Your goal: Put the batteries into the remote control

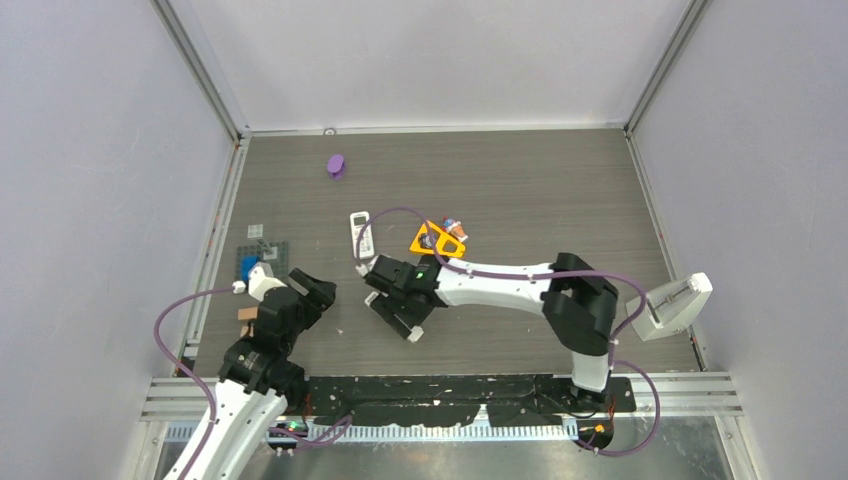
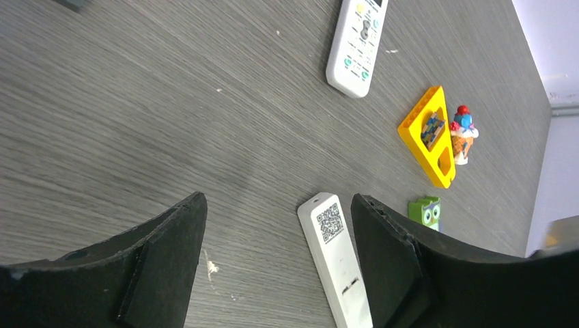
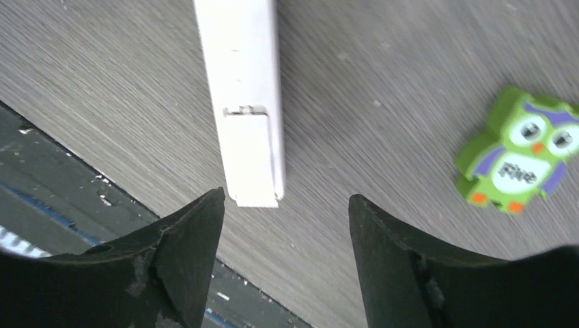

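Observation:
A white remote (image 2: 333,249) lies face down on the table, with a QR sticker on its back. In the right wrist view its battery cover (image 3: 252,160) shows at the near end, slid partly open. My right gripper (image 3: 287,197) is open and hovers just over that end of the remote (image 1: 411,330). My left gripper (image 2: 278,201) is open and empty, and the remote lies ahead between its fingers, close to the right finger (image 2: 389,253). In the top view the left gripper (image 1: 316,291) sits left of the remote. I see no batteries in any view.
A second remote (image 1: 360,235) lies face up further back. A yellow triangle block (image 1: 437,241) and an ice-cream toy (image 1: 455,228) sit beside it. A green owl block (image 3: 517,160) lies near the right gripper. A purple object (image 1: 336,165) is far back and a grey plate (image 1: 270,250) is at the left.

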Robot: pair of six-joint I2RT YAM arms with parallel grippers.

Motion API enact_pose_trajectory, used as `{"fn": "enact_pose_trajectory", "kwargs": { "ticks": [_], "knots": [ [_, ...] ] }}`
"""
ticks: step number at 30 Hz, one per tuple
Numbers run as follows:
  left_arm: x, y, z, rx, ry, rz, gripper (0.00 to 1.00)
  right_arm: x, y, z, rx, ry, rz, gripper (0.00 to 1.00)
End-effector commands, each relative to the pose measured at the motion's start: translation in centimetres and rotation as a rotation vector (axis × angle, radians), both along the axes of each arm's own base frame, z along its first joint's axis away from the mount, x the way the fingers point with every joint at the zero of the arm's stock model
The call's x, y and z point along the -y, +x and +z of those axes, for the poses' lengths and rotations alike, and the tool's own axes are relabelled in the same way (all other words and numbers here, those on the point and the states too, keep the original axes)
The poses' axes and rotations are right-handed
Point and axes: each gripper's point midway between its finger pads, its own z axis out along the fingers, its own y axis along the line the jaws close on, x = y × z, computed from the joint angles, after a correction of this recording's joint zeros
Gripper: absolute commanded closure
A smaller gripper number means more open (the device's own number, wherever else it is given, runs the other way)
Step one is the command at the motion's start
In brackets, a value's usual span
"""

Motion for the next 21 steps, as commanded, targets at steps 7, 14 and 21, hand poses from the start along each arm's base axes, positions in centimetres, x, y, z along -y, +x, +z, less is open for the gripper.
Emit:
{"fn": "enact_pose_trajectory", "kwargs": {
  "ticks": [7, 14, 21],
  "knots": [
    [5.2, 1.9, 1.1, 0.071, -0.063, -0.273, 0.15, 3.6, 2.7, 3.9, -0.098, 0.278, -0.383, 0.26],
    [7.0, 2.5, 0.0, 0.021, 0.007, -0.436, 0.13, 4.0, 2.1, 4.9, -0.338, 0.536, -0.717, 0.26],
    [7.4, 3.1, -1.9, -0.003, 0.040, -0.471, 0.13, 1.5, -0.7, 3.9, -0.462, 0.558, -0.835, 0.45]
  ]
}}
